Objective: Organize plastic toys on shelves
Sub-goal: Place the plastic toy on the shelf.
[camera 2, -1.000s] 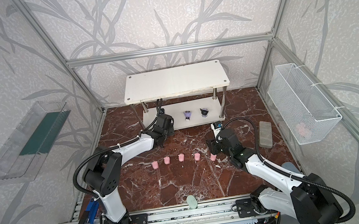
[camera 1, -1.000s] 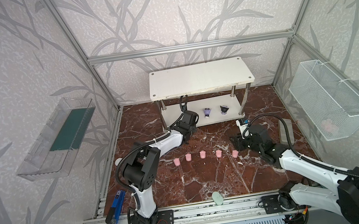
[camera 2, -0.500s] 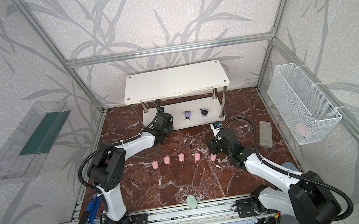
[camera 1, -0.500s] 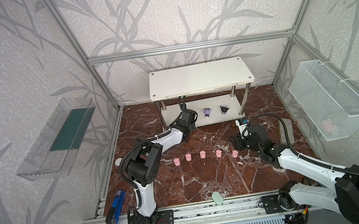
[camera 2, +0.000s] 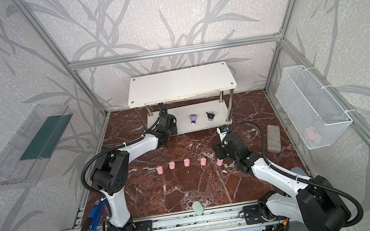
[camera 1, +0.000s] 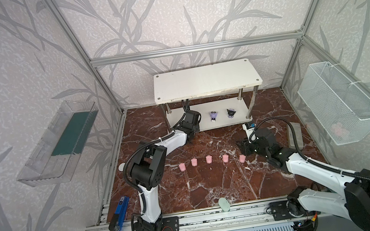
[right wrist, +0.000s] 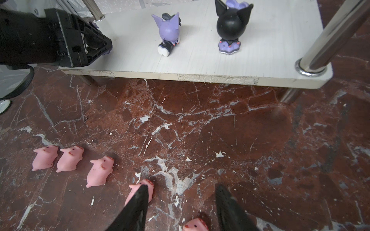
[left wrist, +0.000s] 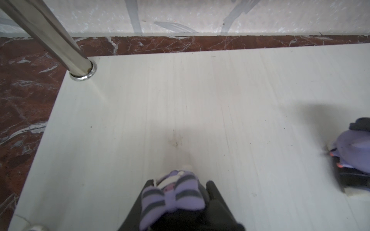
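Left arm at the rack with a figurine, right arm low over the pigs.

On the marble floor (camera 1: 213, 185), the white rack (camera 1: 206, 78) stands far and central. The left gripper (left wrist: 179, 186) reaches in over the left part of its lower board (left wrist: 200, 100), fingers clamped on a lilac-bowed figurine (left wrist: 172, 197). That figurine sits low over the board, and I cannot tell whether it touches. The right gripper (right wrist: 182, 188) hangs close to the floor, near and right of the rack, fingers spread and holding nothing. A purple figurine (camera 1: 214, 116) stands mid-board and a black figurine (camera 1: 230, 112) to its right, apart. Five pink pigs (camera 1: 209, 159) lie in a left-to-right row on the floor, nearer than the rack. The end pig (right wrist: 195, 225) on the right lies below the right gripper's spread fingers, ungripped.
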You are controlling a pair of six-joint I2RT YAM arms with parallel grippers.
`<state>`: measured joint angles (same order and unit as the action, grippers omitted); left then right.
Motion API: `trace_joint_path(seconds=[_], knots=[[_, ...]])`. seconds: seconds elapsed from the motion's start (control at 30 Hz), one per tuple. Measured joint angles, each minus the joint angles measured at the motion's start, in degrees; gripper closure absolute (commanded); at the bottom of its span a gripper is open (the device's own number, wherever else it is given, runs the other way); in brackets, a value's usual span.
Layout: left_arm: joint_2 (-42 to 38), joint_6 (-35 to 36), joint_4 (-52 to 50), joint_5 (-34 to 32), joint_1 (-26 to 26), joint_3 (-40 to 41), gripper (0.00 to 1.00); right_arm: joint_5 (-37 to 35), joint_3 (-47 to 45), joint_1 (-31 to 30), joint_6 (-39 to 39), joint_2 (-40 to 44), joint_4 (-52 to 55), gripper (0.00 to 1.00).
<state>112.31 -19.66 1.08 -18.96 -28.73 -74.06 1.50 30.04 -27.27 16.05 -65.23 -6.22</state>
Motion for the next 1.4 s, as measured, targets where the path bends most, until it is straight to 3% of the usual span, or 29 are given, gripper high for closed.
trace_joint_path(seconds=[0.9, 1.4], knots=[[2.23, -2.6, -4.24, 2.23, 1.4, -4.79, 0.67, 0.0, 0.0, 0.0, 0.02, -1.11, -0.61, 0.45], [2.23, -6.1, -11.47, 5.22, 2.19, -8.04, 0.67, 0.02, 0.0, 0.0, 0.07, -1.49, -1.25, 0.45]])
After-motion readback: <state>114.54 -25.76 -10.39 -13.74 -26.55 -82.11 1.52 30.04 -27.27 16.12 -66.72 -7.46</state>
